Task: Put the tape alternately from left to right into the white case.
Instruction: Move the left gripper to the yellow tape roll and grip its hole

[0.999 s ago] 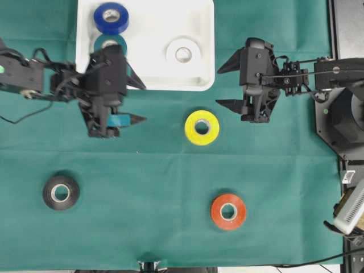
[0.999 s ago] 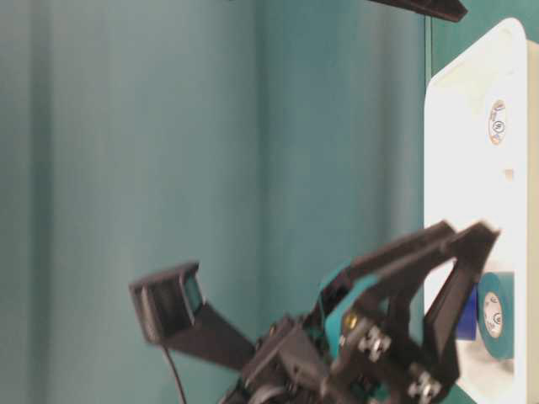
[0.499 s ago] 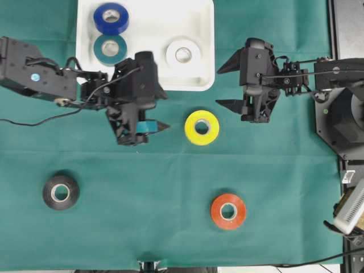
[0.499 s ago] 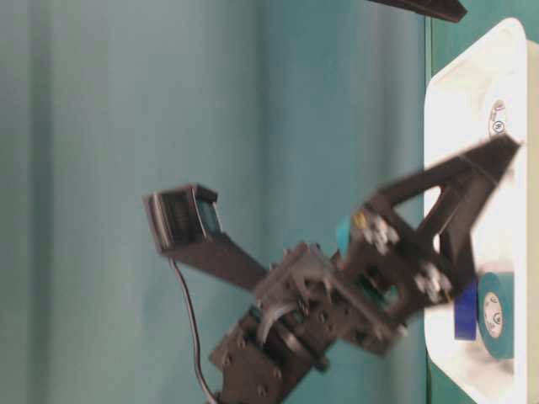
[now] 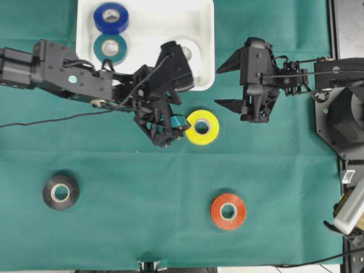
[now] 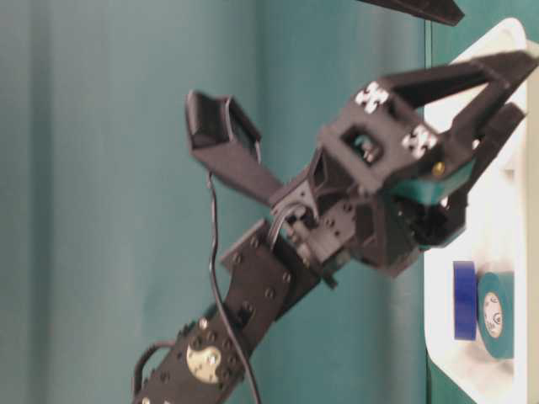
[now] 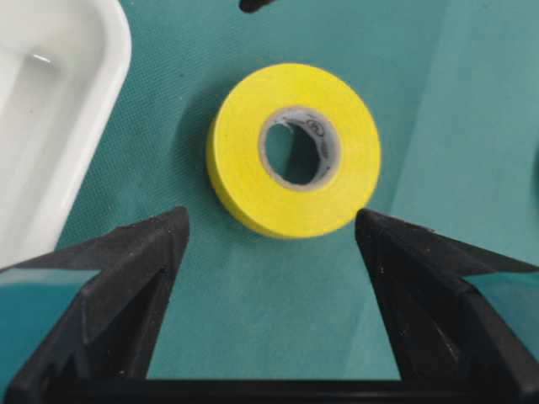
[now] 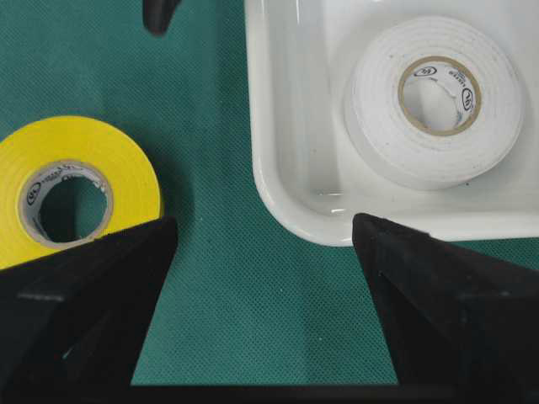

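Note:
The white case (image 5: 148, 34) lies at the top with a blue roll (image 5: 111, 18), a teal roll (image 5: 110, 48) and a white roll (image 5: 187, 51) in it, the white one partly hidden under my left arm. A yellow roll (image 5: 202, 127) lies flat on the cloth below the case. My left gripper (image 5: 183, 109) is open just left of it. In the left wrist view the yellow roll (image 7: 295, 160) sits just ahead of the open left gripper (image 7: 271, 223). My right gripper (image 5: 218, 87) hangs open and empty right of the case. A black roll (image 5: 61, 192) and a red-orange roll (image 5: 228, 211) lie nearer the front.
Green cloth covers the table. In the right wrist view the case's corner (image 8: 286, 168) with the white roll (image 8: 434, 101) is ahead right and the yellow roll (image 8: 76, 189) ahead left. Black equipment (image 5: 347, 114) stands past the cloth's right edge.
My left arm has swung right from beside the case's left part to the yellow roll, turning as it went, still open. The right arm has not moved.

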Tool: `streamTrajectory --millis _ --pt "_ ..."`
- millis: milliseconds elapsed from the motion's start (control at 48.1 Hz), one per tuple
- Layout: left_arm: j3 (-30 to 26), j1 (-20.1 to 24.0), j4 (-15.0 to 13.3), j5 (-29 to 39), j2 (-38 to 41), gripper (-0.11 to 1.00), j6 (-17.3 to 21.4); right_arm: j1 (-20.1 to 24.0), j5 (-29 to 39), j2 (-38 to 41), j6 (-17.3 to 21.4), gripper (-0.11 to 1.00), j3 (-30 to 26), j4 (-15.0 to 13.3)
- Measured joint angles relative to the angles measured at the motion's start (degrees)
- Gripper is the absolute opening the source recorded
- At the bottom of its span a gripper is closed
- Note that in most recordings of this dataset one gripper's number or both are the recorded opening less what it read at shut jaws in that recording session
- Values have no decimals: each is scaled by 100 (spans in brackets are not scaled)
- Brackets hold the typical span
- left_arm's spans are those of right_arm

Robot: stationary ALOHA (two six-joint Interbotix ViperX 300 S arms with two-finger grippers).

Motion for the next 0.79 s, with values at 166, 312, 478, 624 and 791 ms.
streamTrajectory --millis 166,312,478,624,791 --pt "-281 0 0 158 185 85 -53 0 9 0 0 58 26 0" --pt "-492 0 -9 352 387 85 -141 0 0 0 0 58 26 0" --pt "-765 0 0 659 677 85 -202 0 -62 -9 0 58 26 0" --pt "-984 0 0 721 923 85 -237 0 -149 0 0 58 44 0" --pt "-1143 9 0 826 1099 85 -246 0 -176 -9 0 58 79 0"
